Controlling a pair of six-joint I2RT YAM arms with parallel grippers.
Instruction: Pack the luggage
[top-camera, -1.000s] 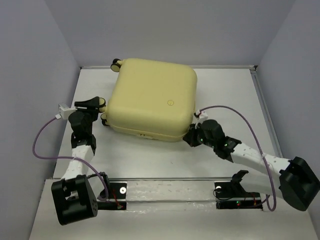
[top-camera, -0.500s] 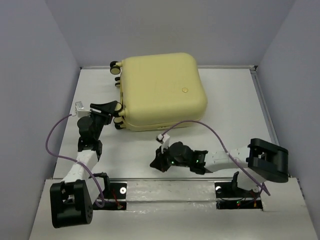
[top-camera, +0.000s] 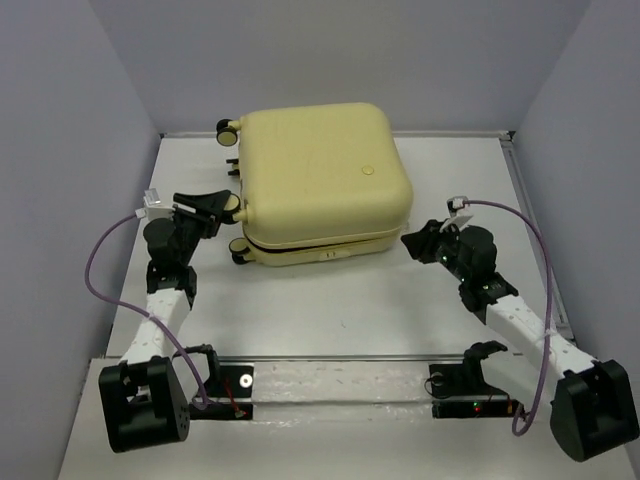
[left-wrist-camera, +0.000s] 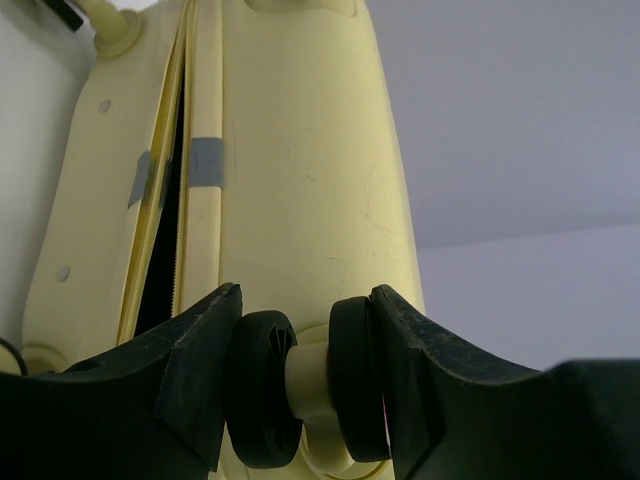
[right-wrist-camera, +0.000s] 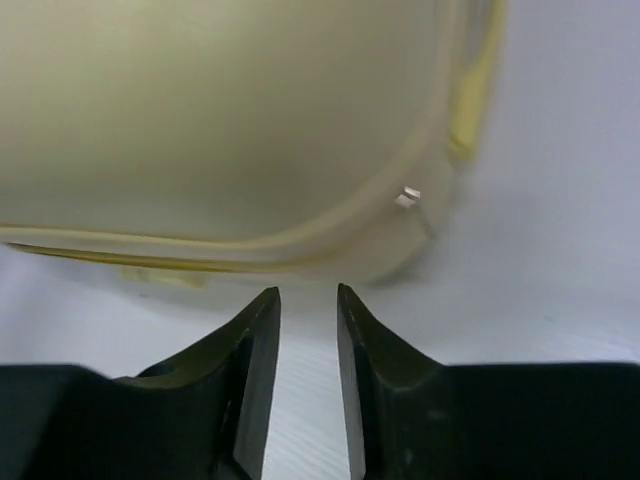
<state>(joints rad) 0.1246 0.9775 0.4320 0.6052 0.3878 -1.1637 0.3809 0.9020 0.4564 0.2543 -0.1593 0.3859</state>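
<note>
Left wrist view: left claw (left-wrist-camera: 305, 305) is clamped on a caster wheel (left-wrist-camera: 262, 388) of the luggage (top-camera: 320, 180), which lies flat on the tabletop (top-camera: 330, 310). Right claw (right-wrist-camera: 308, 300) is slightly apart and empty, facing the luggage's corner.

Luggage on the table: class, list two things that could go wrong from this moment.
1. The left gripper has its jaws on one caster wheel only; the wheel may swivel and the luggage slip free.
2. The shell seam gapes; the halves could spring open if moved.
</note>
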